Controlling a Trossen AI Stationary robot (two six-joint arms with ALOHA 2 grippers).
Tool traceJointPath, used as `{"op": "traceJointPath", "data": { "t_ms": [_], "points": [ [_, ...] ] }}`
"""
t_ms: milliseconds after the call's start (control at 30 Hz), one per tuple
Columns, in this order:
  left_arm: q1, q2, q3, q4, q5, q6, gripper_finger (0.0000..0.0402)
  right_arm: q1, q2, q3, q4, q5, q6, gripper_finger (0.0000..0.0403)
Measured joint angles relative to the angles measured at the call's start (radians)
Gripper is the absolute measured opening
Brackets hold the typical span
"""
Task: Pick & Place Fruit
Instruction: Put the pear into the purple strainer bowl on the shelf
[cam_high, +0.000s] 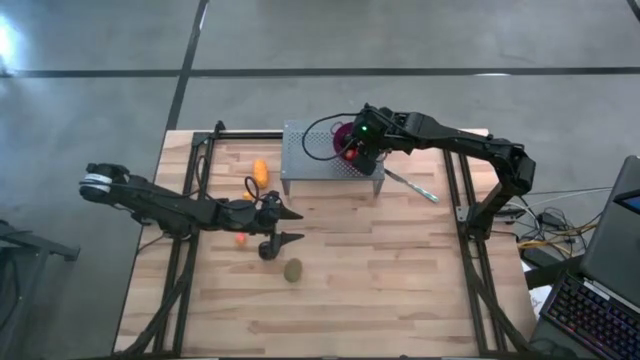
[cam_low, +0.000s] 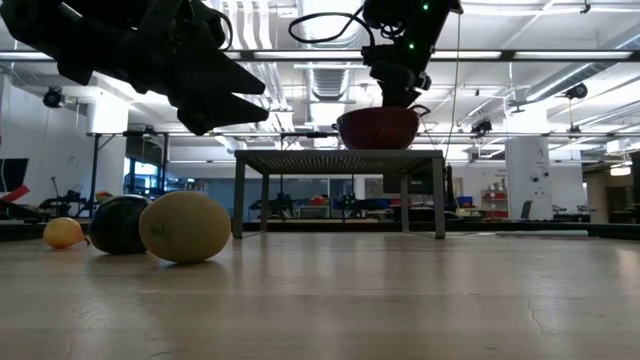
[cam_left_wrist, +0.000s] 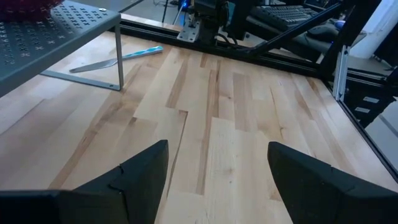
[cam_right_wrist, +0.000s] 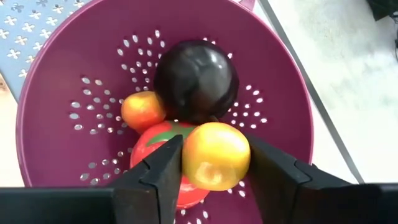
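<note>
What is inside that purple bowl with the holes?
In the purple bowl: a near-black round fruit, a small orange ball, a red fruit, and a yellow-orange ball between the right gripper fingers. Anything beneath them is covered.

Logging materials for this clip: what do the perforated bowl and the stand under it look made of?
Purple perforated bowl: likely moulded plastic, smooth and evenly coloured, with a soft sheen around its punched holes. Grey stand: looks like painted sheet metal, matte, with a thin perforated top on slim legs.
</note>
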Motion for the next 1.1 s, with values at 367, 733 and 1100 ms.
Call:
{"op": "traceJointPath", "data": {
  "t_ms": [367, 733, 1100],
  "points": [
    [0.0, 0.0, 0.0, 0.0, 0.0, 0.0, 0.028, 0.0, 0.0, 0.0, -0.003, 0.0, 0.0, 0.0146],
    [0.0, 0.0, 0.0, 0.0, 0.0, 0.0, 0.028, 0.0, -0.004, 0.0, -0.003, 0.0, -0.017, 0.0159],
    [0.0, 0.0, 0.0, 0.0, 0.0, 0.0, 0.028, 0.001, -0.062, 0.0, -0.019, 0.0, -0.03, 0.0202]
  ]
}}
